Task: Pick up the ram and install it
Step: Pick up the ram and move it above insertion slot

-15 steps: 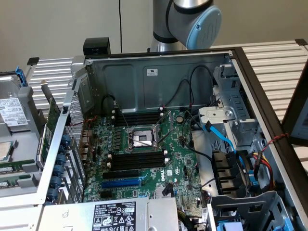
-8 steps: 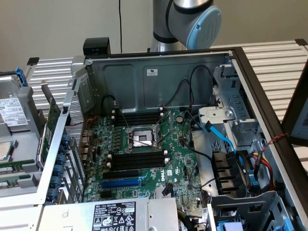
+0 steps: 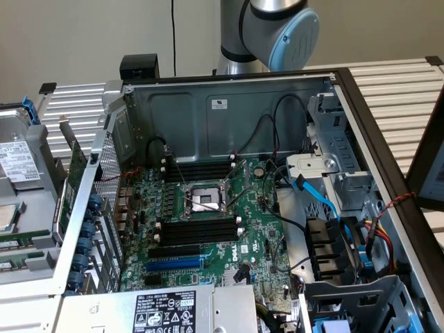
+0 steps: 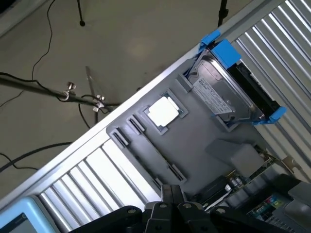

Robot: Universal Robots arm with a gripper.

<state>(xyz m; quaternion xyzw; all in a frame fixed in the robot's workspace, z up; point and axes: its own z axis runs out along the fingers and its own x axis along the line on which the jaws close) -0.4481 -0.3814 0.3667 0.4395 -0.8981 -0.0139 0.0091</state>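
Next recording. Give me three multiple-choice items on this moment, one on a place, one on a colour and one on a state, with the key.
1. Where does the loose processor chip lie?
A) in a pocket of the grey tray, near the hard drive
B) on the floor
C) on top of the hard drive

2. What colour is the long expansion slot on the motherboard?
A) red
B) blue
C) white

3. How is the tool?
A) wide open
B) shut on the hard drive
C) shut, holding nothing

Key:
1 A, the wrist view shows the chip seated in the tray, apart from the drive.
2 B, the slot stands out blue against the green board.
3 C, its dark fingers sit together with nothing between them.
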